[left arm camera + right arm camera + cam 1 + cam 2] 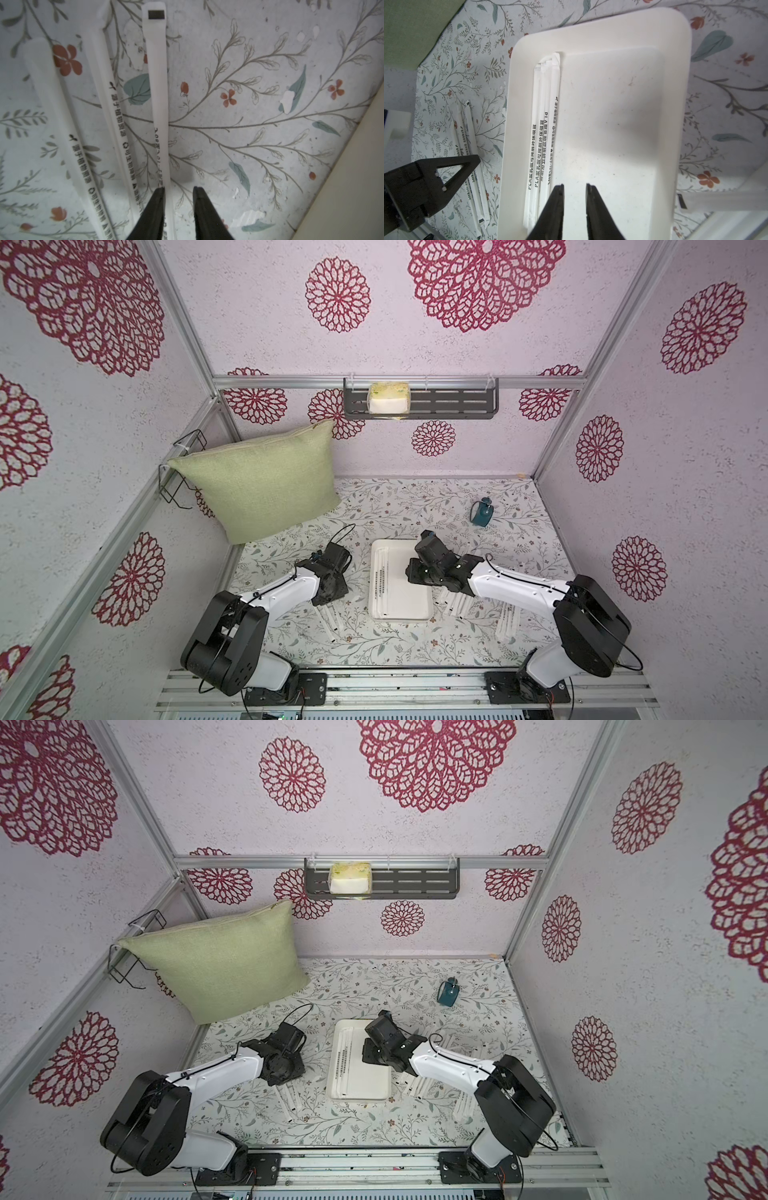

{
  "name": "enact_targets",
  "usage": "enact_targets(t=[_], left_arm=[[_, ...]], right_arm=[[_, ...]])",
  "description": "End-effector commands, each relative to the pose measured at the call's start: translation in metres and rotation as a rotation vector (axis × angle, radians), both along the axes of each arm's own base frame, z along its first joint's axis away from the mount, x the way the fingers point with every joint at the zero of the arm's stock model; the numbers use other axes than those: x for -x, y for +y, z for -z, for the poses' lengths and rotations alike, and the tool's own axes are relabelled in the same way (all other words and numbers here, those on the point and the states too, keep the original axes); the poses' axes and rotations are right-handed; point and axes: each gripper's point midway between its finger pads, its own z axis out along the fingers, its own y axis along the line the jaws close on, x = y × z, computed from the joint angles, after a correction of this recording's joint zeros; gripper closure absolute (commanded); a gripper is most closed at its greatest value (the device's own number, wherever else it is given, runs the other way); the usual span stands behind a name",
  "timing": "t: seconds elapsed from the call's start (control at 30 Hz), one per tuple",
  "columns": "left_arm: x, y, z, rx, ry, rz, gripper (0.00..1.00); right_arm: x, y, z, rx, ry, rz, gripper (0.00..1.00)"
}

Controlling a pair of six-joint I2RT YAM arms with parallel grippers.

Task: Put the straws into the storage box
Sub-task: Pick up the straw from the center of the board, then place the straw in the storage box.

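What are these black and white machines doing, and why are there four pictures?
They are two robot arms, the left arm and the right arm, each ending in a pincer. Two pictures look down on the whole table from above; two come from cameras on the wrists, looking past the pincers. On the flowery table lie loose straws in white paper, and stored straws lie in the white storage box. The left pincer stands open around one straw on the table, not yet squeezing it. The right pincer hangs open over the box, holding nothing. A green cushion leans in the corner.
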Motion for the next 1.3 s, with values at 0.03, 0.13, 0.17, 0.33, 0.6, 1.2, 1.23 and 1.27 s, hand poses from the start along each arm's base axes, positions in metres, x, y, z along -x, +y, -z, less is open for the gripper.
enact_targets(t=[0.03,0.13,0.17,0.33,0.6,1.2,1.23,1.27], left_arm=[[0.003,0.005,0.012,-0.014,0.004,-0.015,0.73],[0.005,0.006,0.015,-0.023,0.018,-0.010,0.74],[0.004,0.005,0.015,-0.020,0.015,-0.007,0.74],[-0.001,-0.001,0.011,0.006,-0.010,0.008,0.82],[-0.024,-0.027,-0.045,0.033,-0.120,0.075,0.92],[-0.063,-0.193,-0.039,0.194,-0.154,0.406,0.93],[-0.061,-0.193,-0.033,0.187,-0.141,0.413,0.93],[-0.058,-0.193,-0.028,0.178,-0.127,0.419,0.93]], right_arm=[[-0.010,0.002,-0.010,-0.001,-0.038,0.005,0.74],[-0.010,0.003,-0.010,-0.001,-0.038,0.005,0.74],[-0.011,0.003,-0.010,-0.001,-0.039,0.005,0.74],[-0.011,0.003,-0.011,-0.001,-0.042,0.008,0.74],[-0.015,-0.007,-0.018,0.007,-0.054,0.028,0.74],[-0.033,-0.085,-0.034,-0.015,-0.081,0.191,0.75],[-0.033,-0.085,-0.032,-0.017,-0.077,0.191,0.75],[-0.033,-0.084,-0.030,-0.022,-0.074,0.189,0.75]])
